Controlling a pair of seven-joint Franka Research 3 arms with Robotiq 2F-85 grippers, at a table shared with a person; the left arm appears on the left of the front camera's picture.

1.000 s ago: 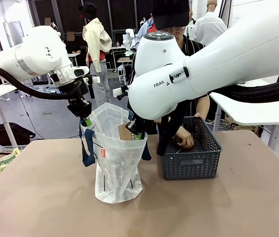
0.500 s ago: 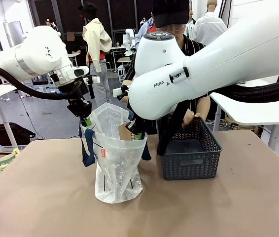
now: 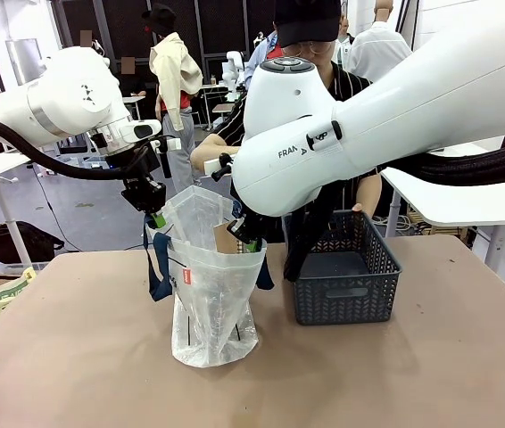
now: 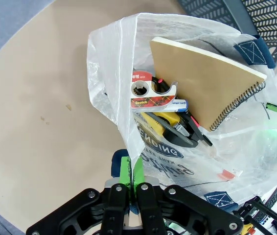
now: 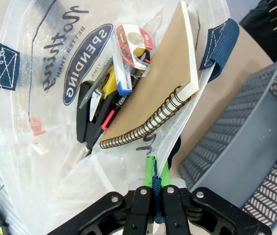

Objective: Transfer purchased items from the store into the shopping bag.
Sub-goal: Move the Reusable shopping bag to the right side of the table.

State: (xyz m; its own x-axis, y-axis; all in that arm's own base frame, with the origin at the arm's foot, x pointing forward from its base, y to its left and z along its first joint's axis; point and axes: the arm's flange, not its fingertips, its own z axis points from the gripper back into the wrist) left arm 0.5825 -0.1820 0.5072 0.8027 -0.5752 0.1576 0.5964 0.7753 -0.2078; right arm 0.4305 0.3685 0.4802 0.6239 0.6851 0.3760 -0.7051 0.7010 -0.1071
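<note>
Translucent glossy plastic shopping bag (image 3: 208, 294)

The person's hand has left the store (image 3: 346, 276): a second ago it reached down inside the dark basket, half a second ago it had risen to the far rim, and now it rests up at that rim's far right corner (image 3: 357, 210), clear of the inside. The basket floor that the hand covered now lies bare. The person's other forearm (image 3: 206, 153) has come up into sight behind the right arm's white housing, above the shopping bag (image 3: 210, 276), where a second ago hardly any of it showed.
</note>
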